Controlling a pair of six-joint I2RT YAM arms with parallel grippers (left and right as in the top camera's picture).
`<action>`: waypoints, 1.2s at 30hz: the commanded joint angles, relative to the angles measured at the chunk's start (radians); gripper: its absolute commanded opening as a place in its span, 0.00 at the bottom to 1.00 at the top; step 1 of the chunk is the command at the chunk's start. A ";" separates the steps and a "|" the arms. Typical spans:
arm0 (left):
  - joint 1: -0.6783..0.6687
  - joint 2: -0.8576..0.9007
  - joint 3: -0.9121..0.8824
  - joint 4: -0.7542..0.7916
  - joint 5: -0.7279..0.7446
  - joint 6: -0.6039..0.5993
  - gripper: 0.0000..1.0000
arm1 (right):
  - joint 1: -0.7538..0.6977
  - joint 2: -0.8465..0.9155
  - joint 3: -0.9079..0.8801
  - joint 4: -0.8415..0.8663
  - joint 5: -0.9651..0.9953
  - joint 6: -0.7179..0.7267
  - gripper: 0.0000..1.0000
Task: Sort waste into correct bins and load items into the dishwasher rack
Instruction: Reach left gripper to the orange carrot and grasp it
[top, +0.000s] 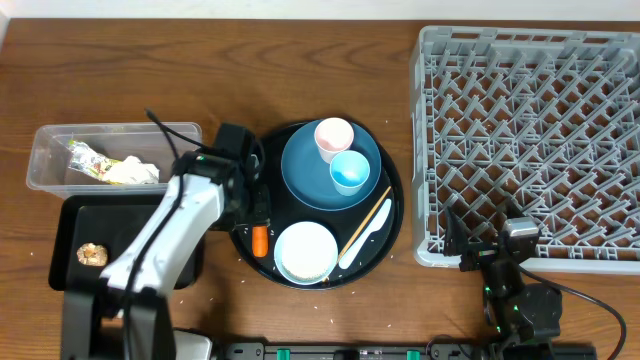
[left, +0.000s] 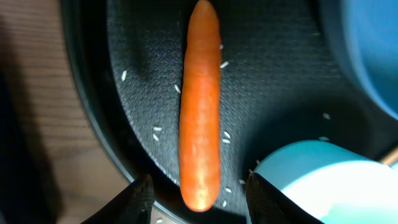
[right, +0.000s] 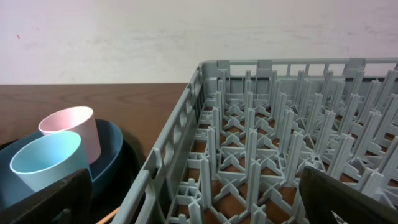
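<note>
Orange carrot (left: 200, 106), smooth and tapered, lies among rice grains (left: 157, 129), left pincer (left: 199, 200) half open.

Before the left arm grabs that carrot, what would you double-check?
1. Left pincer open: ok, fingers spread about halfway.
2. Carrot centred between the fingers: ok.
3. Room beside the bowl: cannot tell; one finger sits very close to its rim.
4. Carrot free of clutter: ok, only rice grains lie around it.
5. Space in the flat black tray: ok, only a brown lump shows, though the arm hides part.
6. Right pincer out of the way: ok, over by the rack.
</note>
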 joint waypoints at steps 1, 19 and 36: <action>-0.003 0.065 -0.015 0.006 -0.008 -0.009 0.50 | -0.010 -0.004 -0.001 -0.004 0.000 0.005 0.99; -0.003 0.196 -0.016 0.048 -0.006 -0.028 0.38 | -0.010 -0.004 -0.001 -0.004 0.000 0.005 0.99; -0.014 0.140 0.038 0.002 -0.005 -0.034 0.06 | -0.010 -0.004 -0.001 -0.004 0.000 0.005 0.99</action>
